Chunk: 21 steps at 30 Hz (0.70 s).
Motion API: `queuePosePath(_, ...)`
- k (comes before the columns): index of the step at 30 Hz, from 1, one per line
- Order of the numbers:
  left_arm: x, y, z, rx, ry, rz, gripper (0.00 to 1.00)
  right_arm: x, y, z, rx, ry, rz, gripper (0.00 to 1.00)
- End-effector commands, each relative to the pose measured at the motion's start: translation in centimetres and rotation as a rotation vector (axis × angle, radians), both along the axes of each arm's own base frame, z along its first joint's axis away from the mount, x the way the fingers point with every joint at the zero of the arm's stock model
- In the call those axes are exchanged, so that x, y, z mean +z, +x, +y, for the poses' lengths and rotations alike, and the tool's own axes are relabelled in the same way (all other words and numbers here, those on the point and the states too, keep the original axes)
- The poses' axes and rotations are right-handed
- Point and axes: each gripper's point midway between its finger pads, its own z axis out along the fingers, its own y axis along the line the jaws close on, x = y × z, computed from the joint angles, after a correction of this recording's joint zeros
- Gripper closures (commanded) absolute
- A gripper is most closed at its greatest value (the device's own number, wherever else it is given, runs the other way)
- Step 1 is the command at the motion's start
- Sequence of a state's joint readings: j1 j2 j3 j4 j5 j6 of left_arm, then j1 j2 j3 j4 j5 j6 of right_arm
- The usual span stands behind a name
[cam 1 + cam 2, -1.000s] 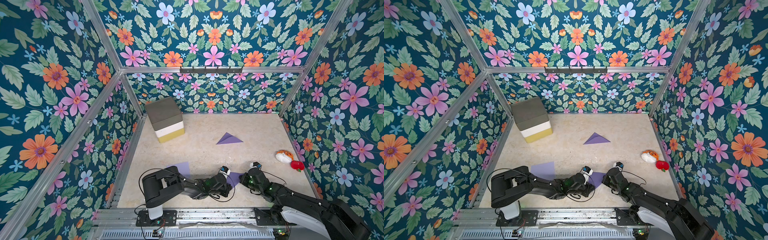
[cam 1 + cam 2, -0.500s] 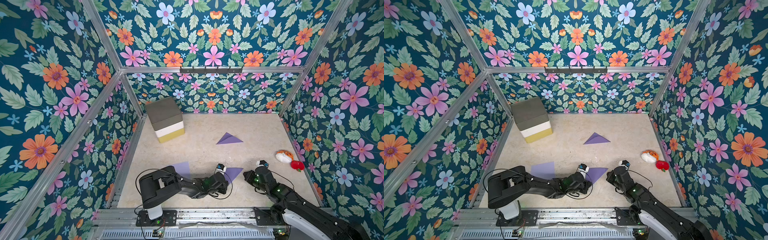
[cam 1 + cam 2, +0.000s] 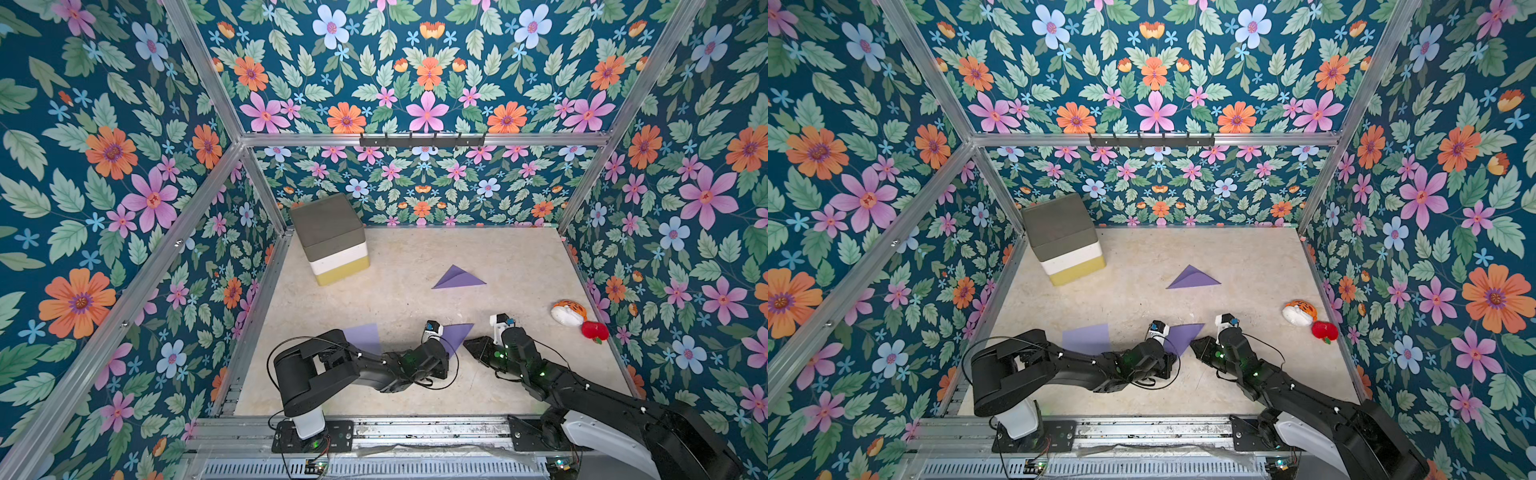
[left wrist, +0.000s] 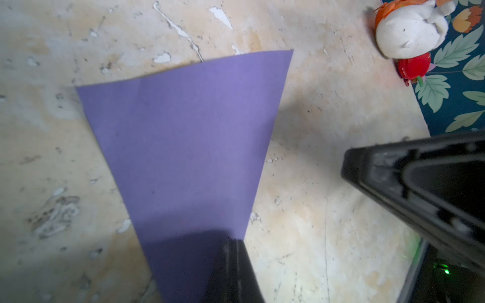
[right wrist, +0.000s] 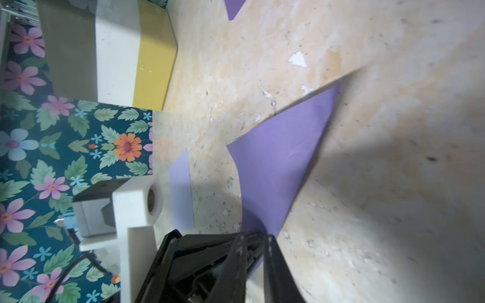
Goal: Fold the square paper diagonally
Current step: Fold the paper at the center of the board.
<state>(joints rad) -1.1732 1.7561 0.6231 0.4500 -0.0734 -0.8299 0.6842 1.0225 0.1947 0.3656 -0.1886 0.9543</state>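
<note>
Between flowered walls (image 3: pixel 415 83), over the scuffed beige floor (image 3: pixel 415 257), my left gripper (image 4: pixel 237 251) pinches the purple paper (image 4: pixel 183 144); my right gripper (image 5: pixel 256 244) sits slightly parted just right of it.

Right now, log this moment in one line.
left fingers: shut on purple paper | right fingers: slightly open, beside paper, not touching | paper shape: triangle | also: flat purple sheet

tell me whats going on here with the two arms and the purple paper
The left gripper is shut on one corner of a purple paper near the front of the table; the sheet shows as a triangle, so the diagonal fold looks made. The right gripper sits just beside it, jaws slightly parted, holding nothing. Another folded purple triangle lies farther back, and a flat purple sheet lies by the left arm.
</note>
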Motion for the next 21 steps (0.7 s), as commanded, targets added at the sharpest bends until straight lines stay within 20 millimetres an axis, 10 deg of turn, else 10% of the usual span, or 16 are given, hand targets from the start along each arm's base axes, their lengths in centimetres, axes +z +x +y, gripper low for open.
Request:
queuePosePath(1, -5.9, -2.8, 6.9, -0.007, 0.342, 0.135, 1.0, 2.2, 0.9, 1.7, 0.023, 0.102, -0.06, 0.87)
queuePosePath(21, -6.1, -3.0, 7.1, -0.012, 0.344, 0.142, 1.0, -6.6, 2.3, -1.0, -0.06, -0.272, 0.116, 0.98)
